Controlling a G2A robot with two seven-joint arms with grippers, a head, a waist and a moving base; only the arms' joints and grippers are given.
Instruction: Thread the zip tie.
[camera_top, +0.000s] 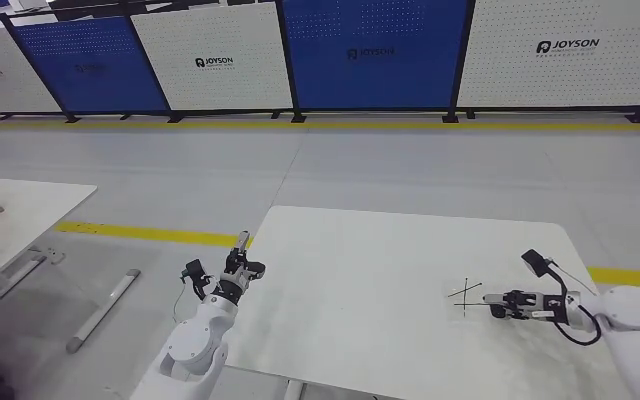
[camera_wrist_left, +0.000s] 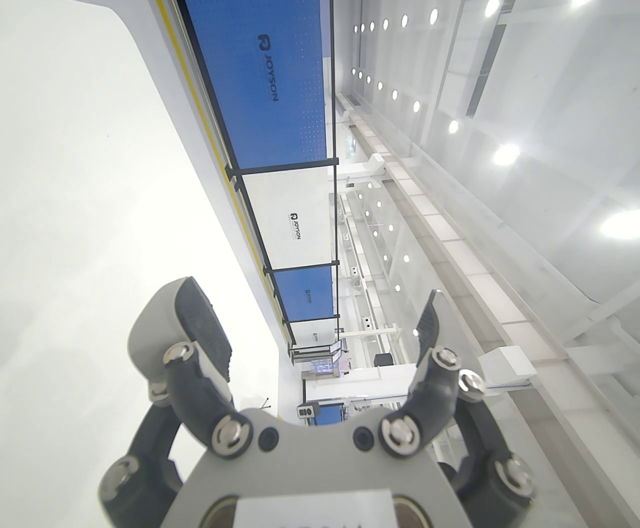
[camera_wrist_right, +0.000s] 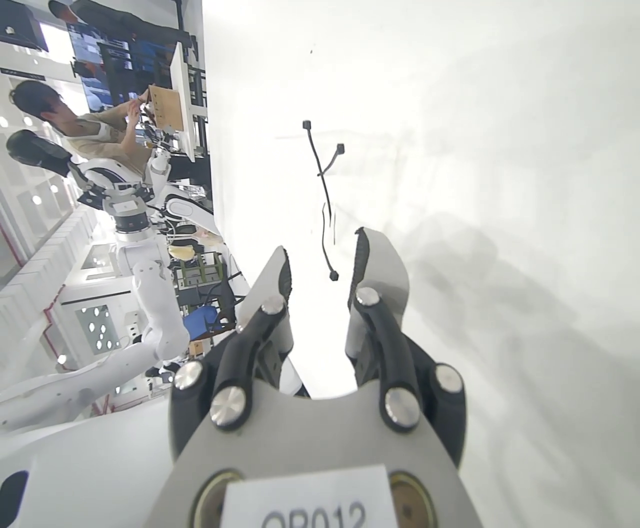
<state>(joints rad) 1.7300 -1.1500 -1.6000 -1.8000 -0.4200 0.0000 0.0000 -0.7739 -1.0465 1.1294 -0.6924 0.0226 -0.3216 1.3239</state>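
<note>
Three thin black zip ties (camera_top: 465, 293) lie crossed on the white table (camera_top: 380, 260) near its right side. In the right wrist view, two zip ties (camera_wrist_right: 320, 160) cross each other farther off. The third zip tie (camera_wrist_right: 327, 245) lies with its head showing between the fingertips. My right gripper (camera_top: 497, 303) (camera_wrist_right: 322, 247) is open, low over the table and just right of the ties, holding nothing. My left gripper (camera_top: 240, 248) (camera_wrist_left: 310, 295) is open and empty at the table's left edge, far from the ties.
A second white table (camera_top: 30, 210) stands off to the left, with a grey bar (camera_top: 100, 310) on the floor between the tables. Blue and white panels (camera_top: 370, 50) line the back behind a yellow floor stripe (camera_top: 150, 233).
</note>
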